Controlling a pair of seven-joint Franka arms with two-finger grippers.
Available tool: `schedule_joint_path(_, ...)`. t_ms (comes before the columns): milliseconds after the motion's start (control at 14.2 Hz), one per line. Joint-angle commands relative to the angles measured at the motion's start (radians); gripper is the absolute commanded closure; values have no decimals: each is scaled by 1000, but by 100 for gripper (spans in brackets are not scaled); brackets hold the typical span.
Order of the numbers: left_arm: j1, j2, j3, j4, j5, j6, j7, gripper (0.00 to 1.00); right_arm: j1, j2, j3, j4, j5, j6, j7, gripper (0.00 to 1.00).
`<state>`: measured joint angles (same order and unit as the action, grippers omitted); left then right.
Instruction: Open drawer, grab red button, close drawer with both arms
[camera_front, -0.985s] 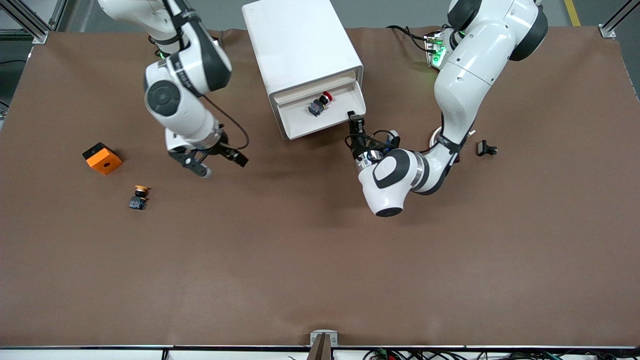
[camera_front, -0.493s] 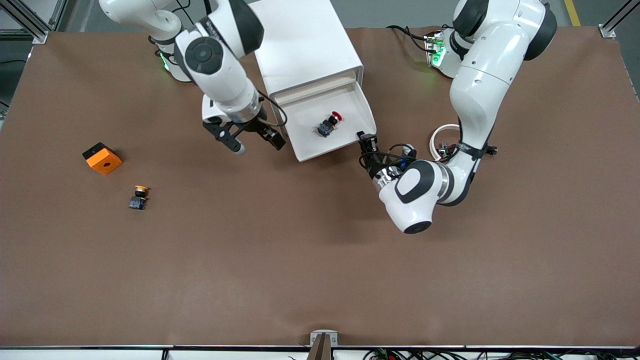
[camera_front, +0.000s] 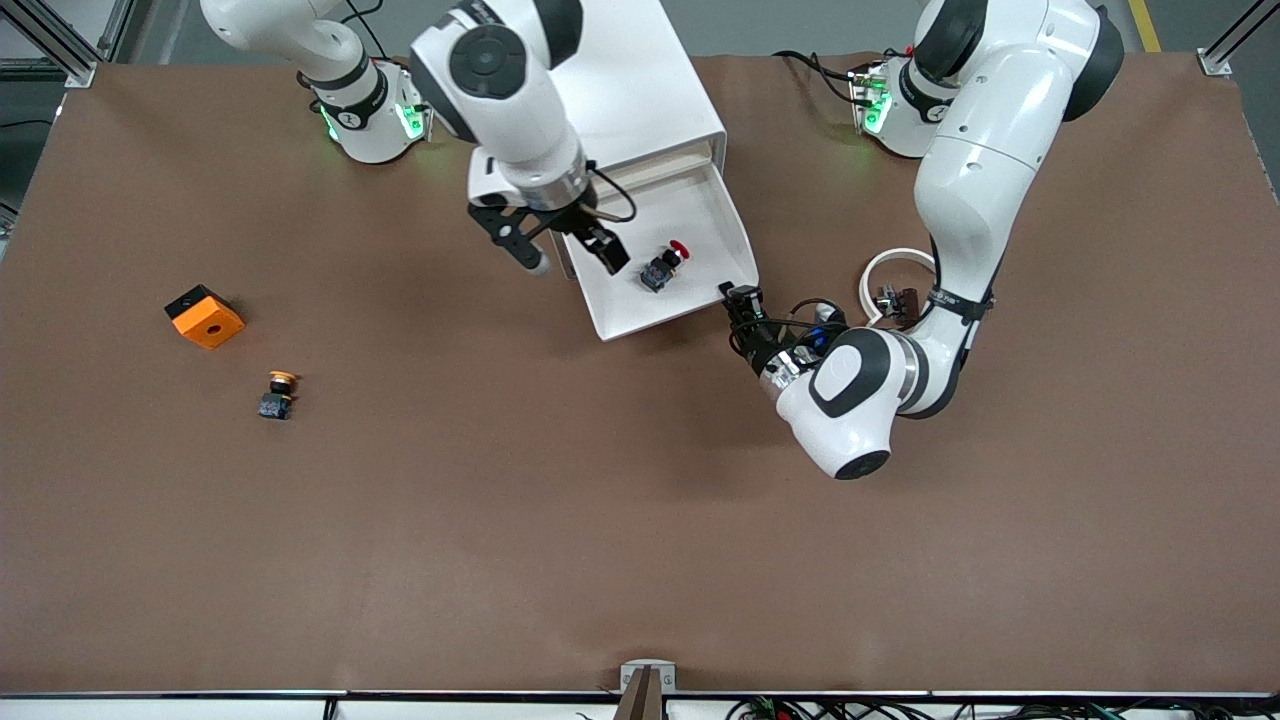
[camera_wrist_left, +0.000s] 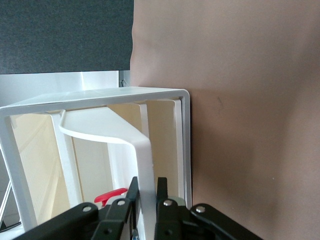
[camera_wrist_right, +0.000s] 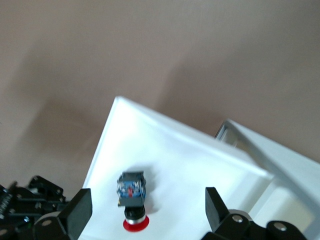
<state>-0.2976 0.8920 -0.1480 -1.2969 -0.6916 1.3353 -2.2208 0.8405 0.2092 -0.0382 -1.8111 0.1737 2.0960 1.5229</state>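
Right pincer (camera_front: 567, 250) hangs wide open over the pulled-out drawer (camera_front: 690, 225), beside the red button (camera_front: 664, 266) lying in the tray. It could nudge the button away instead of straddling it. Left pincer (camera_front: 742, 298) is clamped narrow on the drawer's handle (camera_wrist_left: 142, 165); a tug would shift the target.

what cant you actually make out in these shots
- Front view: the small dark object by the white ring is partly covered by the left arm.
- Left wrist view: the button is only a red sliver above the left hand, which is shut on the drawer handle.
- Yellow-capped button: too small for detail.
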Motion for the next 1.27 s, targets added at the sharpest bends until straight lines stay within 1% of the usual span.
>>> schedule_joint_path(0, 0, 1, 4, 8, -19, 4, -3, 50, 41, 114, -17, 114, 1, -10, 37, 0)
schedule_joint_path(141, 0, 1, 4, 7, -20, 2, -4, 11, 54, 151, -17, 144, -11, 7, 37, 0)
schedule_joint_path(211, 0, 1, 4, 7, -20, 2, -5, 4, 55, 160, -17, 144, -31, 28, 37, 0)
schedule_joint_path(281, 0, -1, 4, 7, -20, 2, -4, 0, 63, 176, -17, 144, -49, 47, 37, 0)
schedule_joint_path(633, 2, -10, 2, 8, -23, 2, -4, 0, 95, 236, -17, 147, -101, 73, 37, 0)
schedule_joint_path(774, 14, -18, -5, 8, -17, 4, 4, 0, 104, 259, -17, 167, -103, 73, 37, 0)
schedule_joint_path(915, 15, -41, -4, 10, -2, 2, 58, 0, 120, 280, -17, 173, -102, 73, 39, 0)
schedule_joint_path(1196, 12, -109, -7, 13, 92, 2, 237, 0, 121, 306, -16, 183, -97, 73, 72, 0)
